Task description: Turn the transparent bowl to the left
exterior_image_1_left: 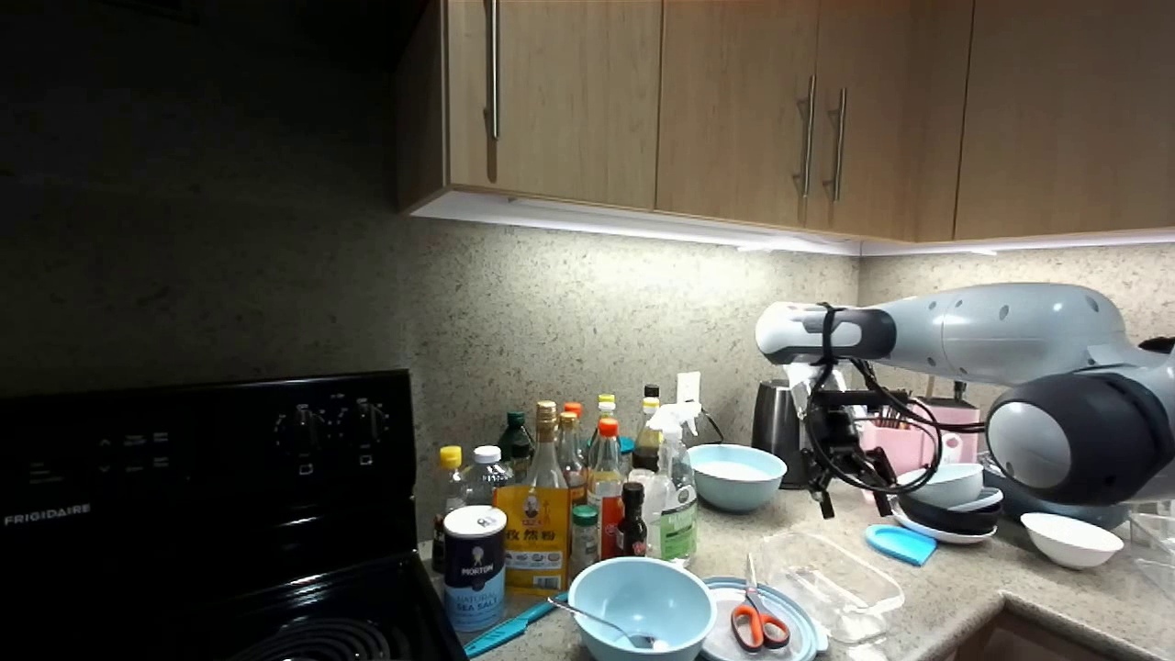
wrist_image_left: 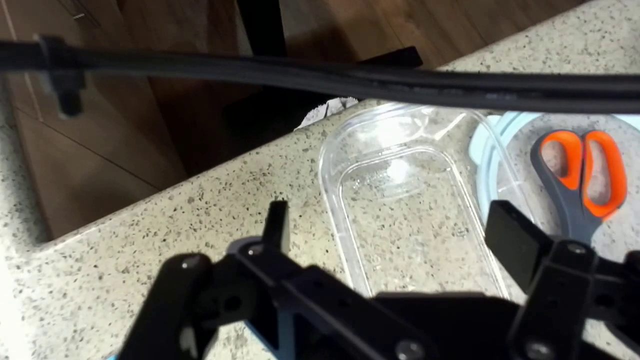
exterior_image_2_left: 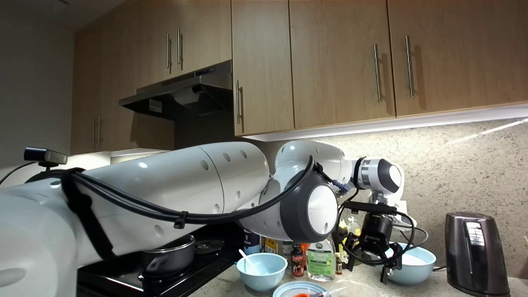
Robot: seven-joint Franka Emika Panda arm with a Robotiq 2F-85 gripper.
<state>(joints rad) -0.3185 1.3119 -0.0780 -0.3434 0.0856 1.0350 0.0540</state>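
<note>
Clear rectangular plastic container (wrist_image_left: 410, 220): lay on the speckled counter (wrist_image_left: 175, 225); judged to be the task's "transparent bowl".
Long axis: ran steeply up the wrist view, across the line between the fingers (wrist_image_left: 276, 225), so a grip over its width seemed the likely way into the turn.
Black two-fingered gripper (wrist_image_left: 392, 222): fingers spread wide apart, nothing held.
Container from gripper: below; in an exterior view the fingertips (exterior_image_1_left: 827, 508) stood above it, not touching. In the wrist view one finger showed just outside a long rim, the other overlapped the opposite side.
Pale blue round lid (wrist_image_left: 515, 122): overlapped by the container's rim in the wrist view.
</note>
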